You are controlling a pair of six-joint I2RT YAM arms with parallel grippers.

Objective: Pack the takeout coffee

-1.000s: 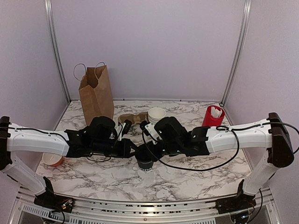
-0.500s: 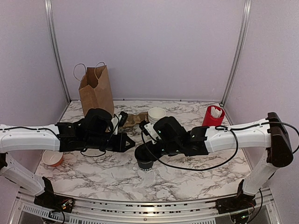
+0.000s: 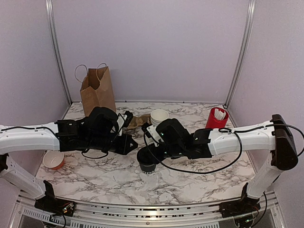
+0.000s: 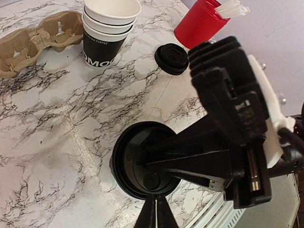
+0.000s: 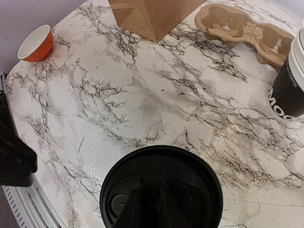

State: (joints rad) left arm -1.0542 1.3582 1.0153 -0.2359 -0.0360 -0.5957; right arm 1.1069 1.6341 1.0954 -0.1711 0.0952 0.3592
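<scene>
The takeout coffee (image 3: 147,166) is a small black cup with a black lid, standing on the marble near the table's middle. From above, its lid (image 4: 133,156) fills the lower middle of the left wrist view, and it (image 5: 194,173) is also at the bottom of the right wrist view. My right gripper (image 3: 145,157) lies across the lid top; its fingers (image 5: 148,194) are almost together and rest on the lid. My left gripper (image 3: 135,143) hangs shut just left of the cup and clear of it, with its tips (image 4: 156,211) empty.
A brown paper bag (image 3: 98,92) stands at the back left. Beside it lie a cardboard cup carrier (image 3: 135,121) and a stack of lidless cups (image 3: 159,116). A loose black lid (image 4: 172,58) lies near a red holder (image 3: 216,118). An orange bowl (image 3: 53,160) sits at the left.
My left gripper has risen a little and closed its fingers. The right gripper and the cup have stayed where they were.
</scene>
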